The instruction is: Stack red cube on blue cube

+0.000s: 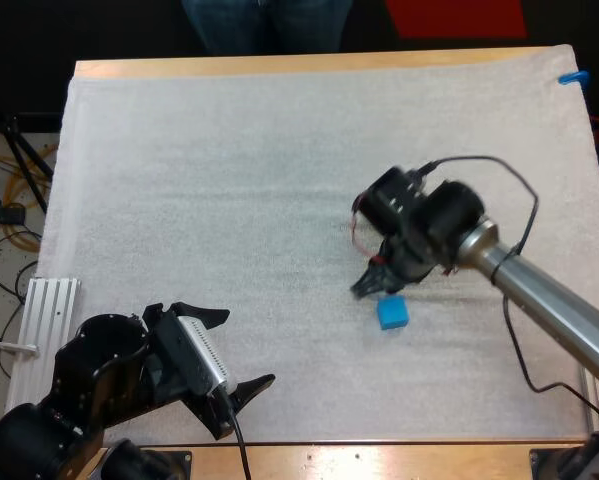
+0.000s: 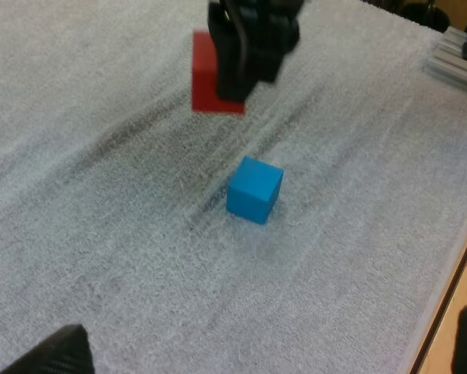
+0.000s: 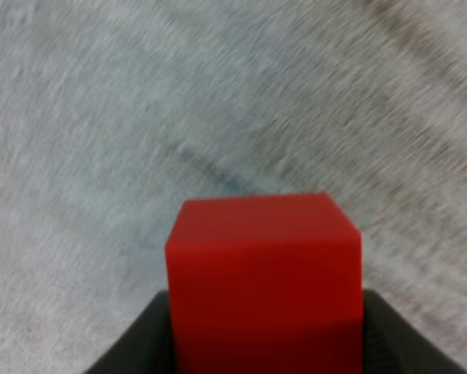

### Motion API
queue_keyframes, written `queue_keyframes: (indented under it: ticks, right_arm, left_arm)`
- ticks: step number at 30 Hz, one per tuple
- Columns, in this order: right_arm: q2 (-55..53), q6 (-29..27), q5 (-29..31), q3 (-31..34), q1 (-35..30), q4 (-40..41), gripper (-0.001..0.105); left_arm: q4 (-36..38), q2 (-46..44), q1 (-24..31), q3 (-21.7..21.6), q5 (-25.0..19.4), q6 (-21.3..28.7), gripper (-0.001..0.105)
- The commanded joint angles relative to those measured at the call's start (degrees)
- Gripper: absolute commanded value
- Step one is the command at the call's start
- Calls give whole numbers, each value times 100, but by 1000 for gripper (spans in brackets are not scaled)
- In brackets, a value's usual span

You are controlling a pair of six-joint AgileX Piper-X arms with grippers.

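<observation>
Wooden table (image 1: 279, 66); white mat (image 1: 229, 200) atop; blue cube (image 1: 392, 313) on mat.

Bare mat (image 1: 229, 180) rings the blue cube (image 1: 392, 313); right gripper (image 1: 371, 285) seemingly hangs just beside.

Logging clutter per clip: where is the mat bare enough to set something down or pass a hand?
Bare: the far half of the mat, beyond the right gripper; also the stretch between the left gripper and the blue cube. Crowded: beside the blue cube, where the right gripper holds the red cube.
</observation>
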Motion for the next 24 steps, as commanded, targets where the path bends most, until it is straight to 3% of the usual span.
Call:
queue_keyframes:
  ticks: [1, 8, 24]
  right_arm:
    - [-82, 108, 42, 75, 104, 20, 24]
    - [-68, 613, 355, 767, 535, -403, 24]
    - [-68, 1551, 591, 1601, 520, -1304, 24]
  left_arm:
    - [-26, 9, -31, -40, 48, 41, 87]
    - [-26, 9, -31, -40, 48, 41, 87]
    - [-26, 9, -31, -40, 48, 41, 87]
